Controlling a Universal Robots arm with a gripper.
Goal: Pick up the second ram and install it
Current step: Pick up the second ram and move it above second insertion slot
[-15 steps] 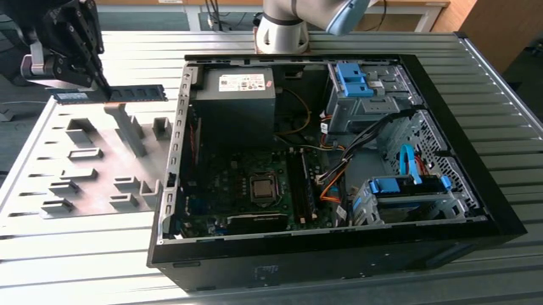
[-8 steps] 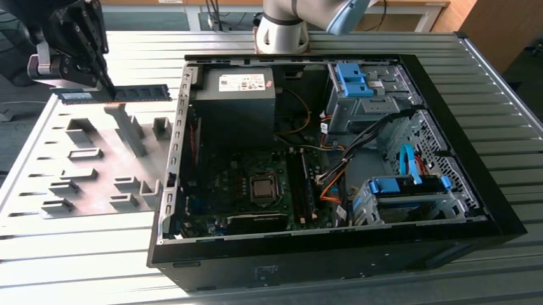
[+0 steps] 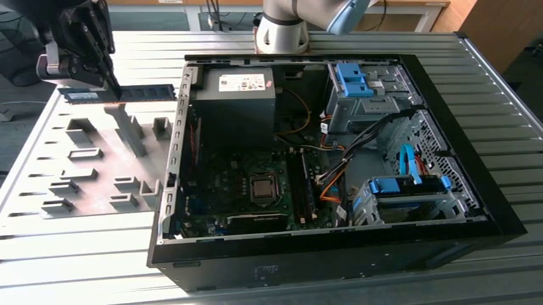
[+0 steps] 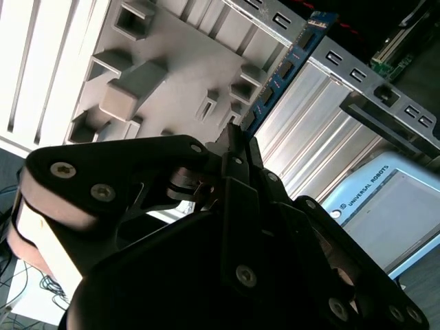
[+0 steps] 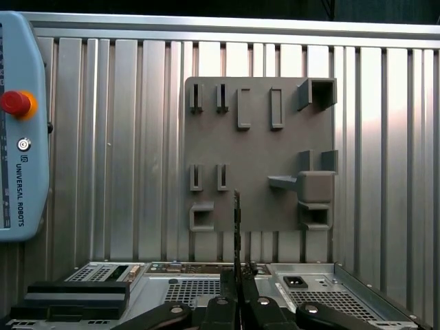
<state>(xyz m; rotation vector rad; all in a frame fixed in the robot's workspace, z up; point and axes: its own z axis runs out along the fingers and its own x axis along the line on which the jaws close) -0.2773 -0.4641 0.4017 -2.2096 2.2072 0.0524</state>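
Observation:
The second ram point(image 3: 144, 93), a thin blue stick, hangs level above the far end of the grey holder plate point(image 3: 93, 165) at the exterior view's left. My gripper point(image 3: 110, 88) is shut on it near its middle. In the second wrist view the ram point(image 4: 285, 65) runs out from between my fingers point(image 4: 237, 141) over the plate point(image 4: 165, 69). In the first wrist view the ram point(image 5: 236, 220) appears edge-on, rising from my gripper point(image 5: 237, 275). The memory slots point(image 3: 301, 184) lie inside the open computer case point(image 3: 475, 210), to the exterior view's right of the gripper.
The holder plate point(image 5: 254, 158) carries several grey blocks and slots. A teach pendant point(image 5: 20, 137) lies on the ribbed metal table point(image 5: 124, 137). Inside the case are the power supply point(image 3: 233, 95), orange cables point(image 3: 327, 184) and blue drive-bay clips point(image 3: 407, 185).

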